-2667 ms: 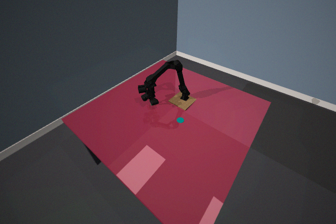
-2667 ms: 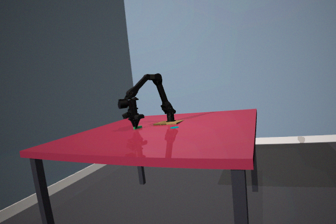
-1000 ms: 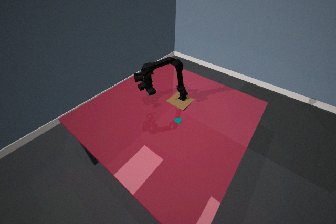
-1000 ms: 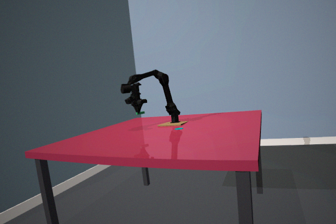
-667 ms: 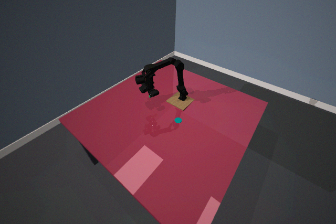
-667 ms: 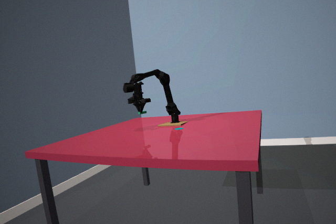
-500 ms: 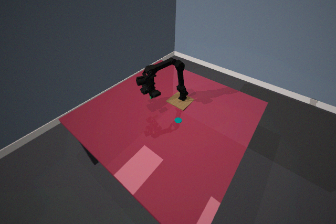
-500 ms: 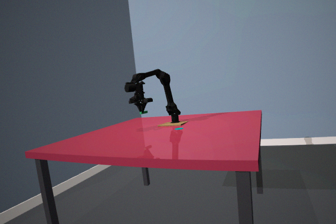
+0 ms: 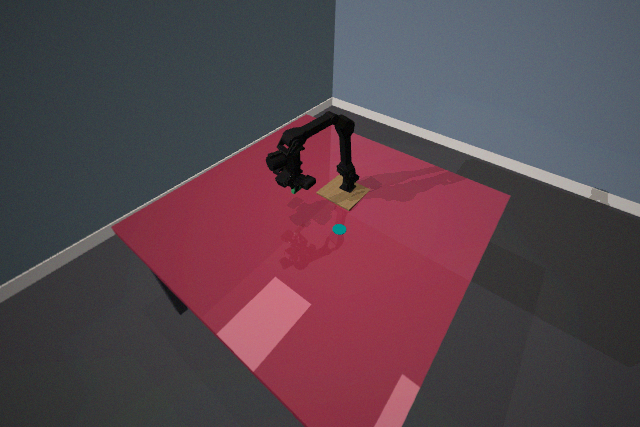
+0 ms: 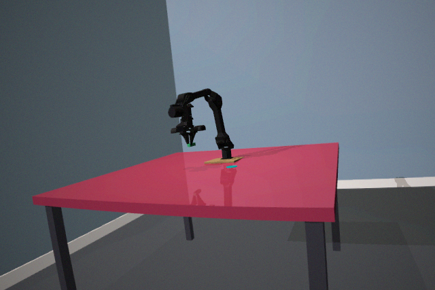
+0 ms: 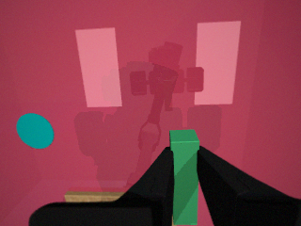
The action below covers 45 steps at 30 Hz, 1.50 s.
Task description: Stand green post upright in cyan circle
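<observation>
The gripper (image 9: 294, 189) (image 10: 189, 144) (image 11: 182, 153) has its 2 fingers pinched on the green post (image 9: 293, 191) (image 10: 189, 145) (image 11: 185, 179). The post is up in the air over the red table (image 9: 413, 257) (image 10: 175, 188) (image 11: 268, 141), and it looks like it lies on its side, not standing. I think the job is at the carry step, with the pick-up done and the standing-up not yet done.

The cyan circle (image 9: 339, 229) (image 10: 232, 166) (image 11: 35, 131) is well apart from the post. In the top view it sits toward 4 o'clock from the gripper, and in the wrist view toward 10 o'clock from the post. Next, the arm should swing over there, tip the post so 1 end points down, and lower it gently. If it tips too little, the post could fall when let go.

The post is a long block with flat sides, a square end and smooth green skin. The circle is flat and round like a coin. The table is shiny, with 2 pale pink patches on it. The arm's base board (image 9: 330, 196) (image 10: 214, 161) (image 11: 89, 197) looks like tan wood with streaks.
</observation>
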{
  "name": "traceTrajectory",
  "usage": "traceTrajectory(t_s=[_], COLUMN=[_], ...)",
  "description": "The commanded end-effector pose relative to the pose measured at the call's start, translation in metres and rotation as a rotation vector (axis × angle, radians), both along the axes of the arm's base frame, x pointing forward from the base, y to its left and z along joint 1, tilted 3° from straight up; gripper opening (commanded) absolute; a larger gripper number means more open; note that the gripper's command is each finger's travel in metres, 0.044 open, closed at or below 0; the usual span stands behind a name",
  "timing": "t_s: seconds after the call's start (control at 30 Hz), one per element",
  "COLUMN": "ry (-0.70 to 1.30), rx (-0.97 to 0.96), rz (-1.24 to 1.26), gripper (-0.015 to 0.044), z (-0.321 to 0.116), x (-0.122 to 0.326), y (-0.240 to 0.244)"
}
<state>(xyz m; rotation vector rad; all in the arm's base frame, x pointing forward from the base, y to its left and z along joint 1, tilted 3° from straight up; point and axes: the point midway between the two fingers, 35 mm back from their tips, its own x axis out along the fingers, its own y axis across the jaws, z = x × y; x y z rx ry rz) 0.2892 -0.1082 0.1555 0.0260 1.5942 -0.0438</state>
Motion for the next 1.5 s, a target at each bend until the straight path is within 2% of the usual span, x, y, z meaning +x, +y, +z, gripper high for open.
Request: traceTrajectory(t_s=[0.0,1.47], ry=[0.000,0.002], rx=[0.007,0.036], rz=[0.065,0.770], gripper=[0.0022,0.0022], z=[0.001,0.009], x=[0.002,0.000], y=[0.013,0.149])
